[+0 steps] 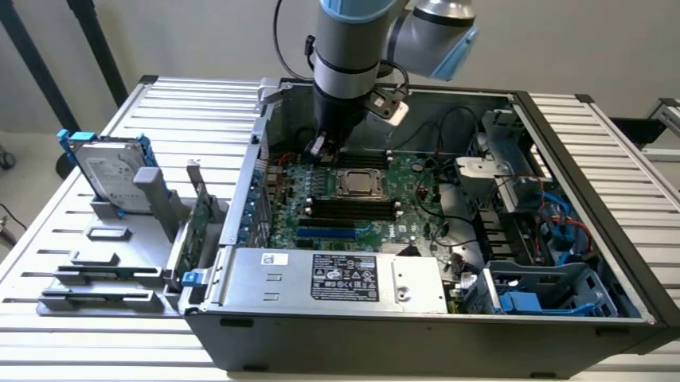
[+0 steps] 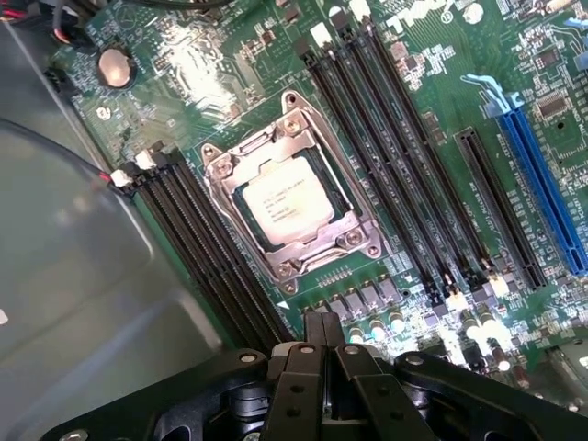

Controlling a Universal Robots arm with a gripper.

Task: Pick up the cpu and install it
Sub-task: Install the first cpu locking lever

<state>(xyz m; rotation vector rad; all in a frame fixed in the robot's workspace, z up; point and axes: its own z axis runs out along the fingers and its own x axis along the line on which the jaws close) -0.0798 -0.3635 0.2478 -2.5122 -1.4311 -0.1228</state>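
Gripper (image 2: 322,344) nearest, fingers together, empty, above board. Cpu (image 2: 287,199) seated in socket: light, stiff, fragile; hold by edges.

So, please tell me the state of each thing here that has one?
cpu: seated in its socket on the board, not held.
socket frame: around the cpu.
gripper: shut, empty, above the board near the cpu.
case: side open.
hard drive: upright in the holder outside the case.
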